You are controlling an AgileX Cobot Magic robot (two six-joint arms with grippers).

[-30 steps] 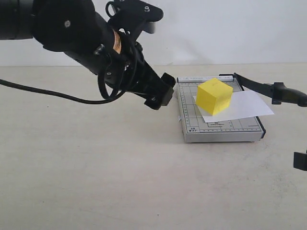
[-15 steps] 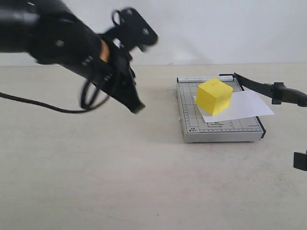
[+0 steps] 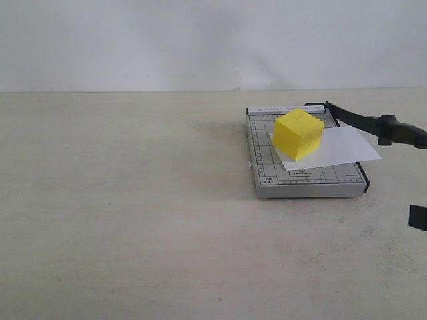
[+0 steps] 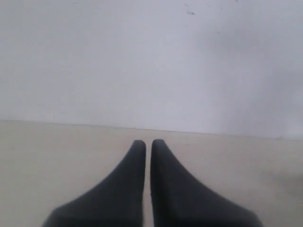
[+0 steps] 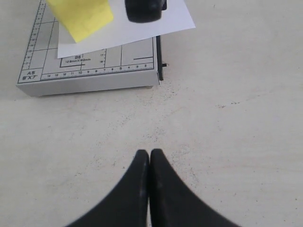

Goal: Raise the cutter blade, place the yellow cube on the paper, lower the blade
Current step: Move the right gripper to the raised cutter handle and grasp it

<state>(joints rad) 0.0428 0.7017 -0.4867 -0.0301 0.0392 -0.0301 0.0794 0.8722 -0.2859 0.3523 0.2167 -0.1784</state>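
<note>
The yellow cube (image 3: 297,133) rests on the white paper (image 3: 347,148), which lies across the grey trimmer base (image 3: 303,181). The cutter blade (image 3: 357,120) stands raised off the base, its thick handle (image 3: 400,131) out to the right. In the right wrist view the cube (image 5: 80,16), paper (image 5: 142,28) and handle end (image 5: 144,9) show beyond my right gripper (image 5: 149,153), which is shut and empty over bare table, short of the trimmer. Only a black bit of it (image 3: 418,218) shows at the exterior view's right edge. My left gripper (image 4: 147,144) is shut and empty, facing the wall, out of the exterior view.
The trimmer base (image 5: 90,78) sits on a pale beige table (image 3: 133,220) with a white wall (image 3: 200,40) behind. Nothing else stands on the table.
My left arm has drawn back to the left, away from the trimmer, and has left the exterior view. Cube, paper and raised blade have not moved.
</note>
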